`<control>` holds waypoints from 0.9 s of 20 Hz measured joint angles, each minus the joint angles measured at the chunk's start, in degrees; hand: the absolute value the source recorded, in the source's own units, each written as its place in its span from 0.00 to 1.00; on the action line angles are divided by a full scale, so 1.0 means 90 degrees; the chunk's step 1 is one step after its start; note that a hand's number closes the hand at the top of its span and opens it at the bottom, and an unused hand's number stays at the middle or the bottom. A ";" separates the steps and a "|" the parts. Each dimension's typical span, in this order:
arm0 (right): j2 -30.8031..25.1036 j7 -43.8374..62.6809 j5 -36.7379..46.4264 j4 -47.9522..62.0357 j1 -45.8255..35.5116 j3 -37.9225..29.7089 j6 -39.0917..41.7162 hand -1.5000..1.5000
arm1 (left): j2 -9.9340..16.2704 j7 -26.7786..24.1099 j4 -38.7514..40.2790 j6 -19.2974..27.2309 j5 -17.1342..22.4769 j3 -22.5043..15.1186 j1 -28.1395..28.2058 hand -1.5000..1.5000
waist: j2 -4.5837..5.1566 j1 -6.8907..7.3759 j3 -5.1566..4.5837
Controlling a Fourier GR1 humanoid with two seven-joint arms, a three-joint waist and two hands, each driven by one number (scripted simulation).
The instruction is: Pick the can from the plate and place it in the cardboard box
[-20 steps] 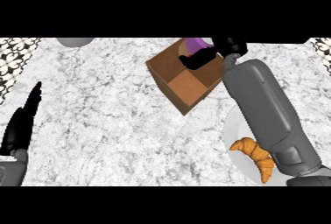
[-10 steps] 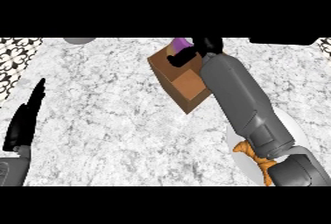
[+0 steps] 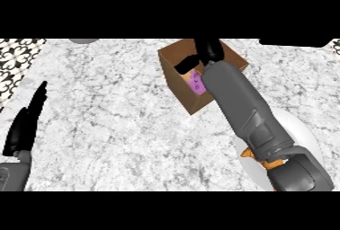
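The brown cardboard box [image 3: 188, 96] stands open at the counter's far middle. A purple can [image 3: 195, 82] lies inside it, against the box's inner wall. My right hand [image 3: 204, 50] hovers over the box just beyond the can, fingers straight and thumb spread toward the box's left rim, holding nothing. Its grey forearm crosses the box and hides much of the inside. The white plate [image 3: 300, 131] sits at the right, partly under that forearm. My left hand [image 3: 25, 123] rests at the left edge, fingers straight.
An orange croissant [image 3: 254, 157] peeks out from under my right forearm on the plate. A grey object [image 3: 82, 40] shows at the far edge. A patterned surface [image 3: 16, 56] fills the far left corner. Marbled counter spreads between the box and my left hand.
The can was in my right hand above the box's far rim; now it lies inside the box, free of the hand. The right forearm swung left over the box. The left hand stayed put.
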 measured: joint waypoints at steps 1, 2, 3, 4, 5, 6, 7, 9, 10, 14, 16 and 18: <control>0.0021 -0.0164 -0.0047 0.0024 0.0012 -0.0036 -0.0104 0.00 | -0.0013 0.0035 0.0000 0.0016 -0.0028 -0.0009 -0.0009 0.50 | -0.0005 -0.0003 0.0000; 0.0016 -0.0299 -0.0103 0.0037 -0.0009 -0.0111 -0.0181 0.00 | -0.0008 0.0058 -0.0024 0.0004 -0.0036 -0.0011 -0.0005 0.50 | -0.0003 -0.0003 0.0000; 0.0031 -0.0443 -0.0172 0.0025 -0.0024 -0.0191 -0.0251 0.00 | -0.0057 0.0035 0.0033 0.0056 -0.0067 -0.0015 -0.0017 0.50 | -0.0003 -0.0021 0.0002; 0.0049 -0.0579 -0.0245 0.0007 -0.0014 -0.0277 -0.0380 0.00 | -0.0039 0.0031 0.0025 0.0025 -0.0056 -0.0002 -0.0004 0.50 | -0.0006 -0.0023 0.0002; -0.0002 -0.0706 -0.0337 -0.0033 -0.0043 -0.0383 -0.0427 0.00 | -0.0014 0.0026 0.0031 -0.0006 -0.0039 0.0024 -0.0004 0.50 | -0.0008 -0.0034 0.0002; -0.0043 -0.0868 -0.0428 -0.0058 -0.0030 -0.0494 -0.0513 0.00 | -0.0032 -0.0009 0.0028 0.0023 -0.0055 0.0029 0.0023 0.50 | -0.0005 -0.0030 0.0003; -0.0040 -0.1013 -0.0533 -0.0101 -0.0014 -0.0608 -0.0608 0.00 | -0.0018 0.0016 0.0035 0.0020 -0.0063 0.0042 0.0010 0.50 | -0.0009 -0.0045 0.0004; -0.0166 -0.1323 -0.0793 -0.0182 0.0044 -0.0881 -0.0641 0.00 | -0.0061 -0.0008 0.0049 0.0040 -0.0063 0.0051 0.0024 0.50 | -0.0014 -0.0074 0.0005; -0.0215 -0.1442 -0.0914 -0.0205 0.0047 -0.1007 -0.0643 0.00 | -0.0044 -0.0023 0.0056 0.0037 -0.0065 0.0075 0.0032 0.50 | -0.0019 -0.0084 0.0005; -0.0516 -0.1874 -0.1327 -0.0268 0.0073 -0.1399 -0.0380 0.00 | -0.0066 -0.0066 0.0104 0.0048 -0.0095 0.0121 0.0089 0.50 | -0.0049 -0.0153 0.0005; -0.0732 -0.2022 -0.1512 -0.0288 0.0163 -0.1549 -0.0093 0.00 | -0.0084 -0.0081 0.0109 0.0057 -0.0102 0.0152 0.0149 0.50 | -0.0066 -0.0194 0.0005; -0.1005 -0.2097 -0.1686 -0.0411 0.0329 -0.1682 0.0179 0.00 | -0.0060 0.0035 -0.0032 0.0044 -0.0104 0.0177 0.0220 0.50 | -0.0100 -0.0259 0.0005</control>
